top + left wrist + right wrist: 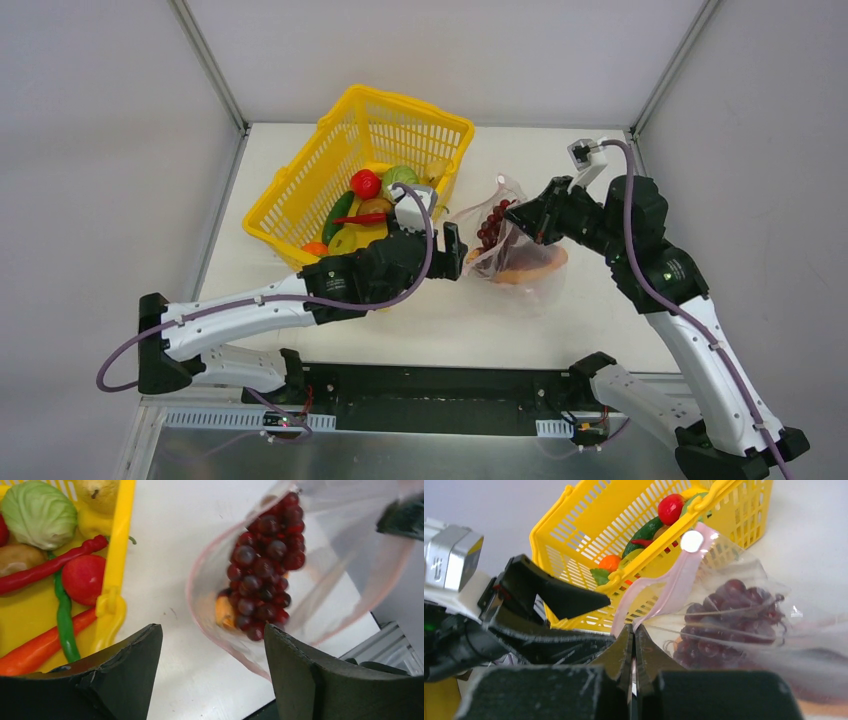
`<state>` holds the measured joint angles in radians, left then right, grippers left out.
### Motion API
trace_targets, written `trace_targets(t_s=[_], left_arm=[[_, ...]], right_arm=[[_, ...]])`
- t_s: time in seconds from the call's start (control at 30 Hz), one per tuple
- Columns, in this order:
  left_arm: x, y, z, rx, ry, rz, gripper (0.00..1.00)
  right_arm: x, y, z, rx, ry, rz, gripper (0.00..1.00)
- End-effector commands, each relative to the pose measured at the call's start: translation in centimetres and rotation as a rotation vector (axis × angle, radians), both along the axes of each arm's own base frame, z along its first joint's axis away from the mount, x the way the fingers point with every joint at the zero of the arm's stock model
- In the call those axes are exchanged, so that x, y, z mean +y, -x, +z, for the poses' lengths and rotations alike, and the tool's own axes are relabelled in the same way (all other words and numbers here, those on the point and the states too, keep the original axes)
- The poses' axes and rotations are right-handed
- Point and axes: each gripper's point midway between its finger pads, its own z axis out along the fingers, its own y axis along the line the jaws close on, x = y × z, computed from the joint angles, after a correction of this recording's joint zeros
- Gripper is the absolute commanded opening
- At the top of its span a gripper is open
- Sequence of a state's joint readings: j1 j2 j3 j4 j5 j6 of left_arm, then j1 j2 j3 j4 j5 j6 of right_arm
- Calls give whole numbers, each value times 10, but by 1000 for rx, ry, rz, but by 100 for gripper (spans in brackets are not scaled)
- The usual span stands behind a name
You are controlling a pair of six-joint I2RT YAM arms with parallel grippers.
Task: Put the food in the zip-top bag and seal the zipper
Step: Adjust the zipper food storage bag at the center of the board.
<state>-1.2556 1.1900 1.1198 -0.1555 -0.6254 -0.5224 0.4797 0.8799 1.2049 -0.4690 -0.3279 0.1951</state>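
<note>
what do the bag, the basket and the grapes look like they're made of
The zip-top bag looks like thin, soft plastic film, clear and glossy: it creases and its contents show through. The basket looks like rigid moulded plastic, yellow, with a regular lattice. The grapes are probably plastic toy fruit: dark red with shiny highlights.

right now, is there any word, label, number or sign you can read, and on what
None can be read.
yellow basket: no label in view.
zip-top bag: pink strip, no lettering.
grey box on the left arm: dark marks, too blurred to read.
</note>
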Motion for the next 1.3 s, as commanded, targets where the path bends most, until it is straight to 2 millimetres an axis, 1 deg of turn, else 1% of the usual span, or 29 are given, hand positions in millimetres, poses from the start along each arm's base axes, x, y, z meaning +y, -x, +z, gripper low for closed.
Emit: trace_targets(t_s=[0.0,0.1,0.27,0.37,0.5,0.53,0.63,0.7,0.77,0.9,1.0,1.07,1.13,1.27], left_arm=[[15,-8,3,45,16,-19,75],[5,-12,0,78,-4,-95,73],[-15,-9,1,56,-71,-207,73],[-22,-8,3,64,-77,-264,68],[-21,-10,7,61,-62,-269,57],[-20,-11,8,60,-55,-268,53],[-17,-12,11,61,-52,-265,40],[-17,-11,12,58,-49,-267,25],[-18,-13,11,62,-50,-255,19],[-16,-22,8,93,-59,-186,12],[-12,-30,11,102,-27,-109,4],[-13,-33,13,100,9,-85,0],[-19,-34,18,91,39,-98,0],[-22,-36,18,98,27,-94,0]], right_arm=[[6,11,16,-71,-24,79,0],[7,15,14,-63,-29,98,0],[5,21,10,-55,-28,103,0],[4,24,10,-61,-29,110,0],[5,30,13,-78,-31,133,0],[4,30,13,-81,-31,131,0],[3,28,12,-80,-30,115,0],[3,26,8,-66,-28,107,0],[2,22,3,-48,-29,87,0],[-2,16,-4,-9,-39,24,0],[-6,18,-10,10,-42,5,0],[-16,15,-15,38,-25,-70,0],[-29,11,-19,53,-1,-148,0],[-41,9,-22,73,7,-225,0]])
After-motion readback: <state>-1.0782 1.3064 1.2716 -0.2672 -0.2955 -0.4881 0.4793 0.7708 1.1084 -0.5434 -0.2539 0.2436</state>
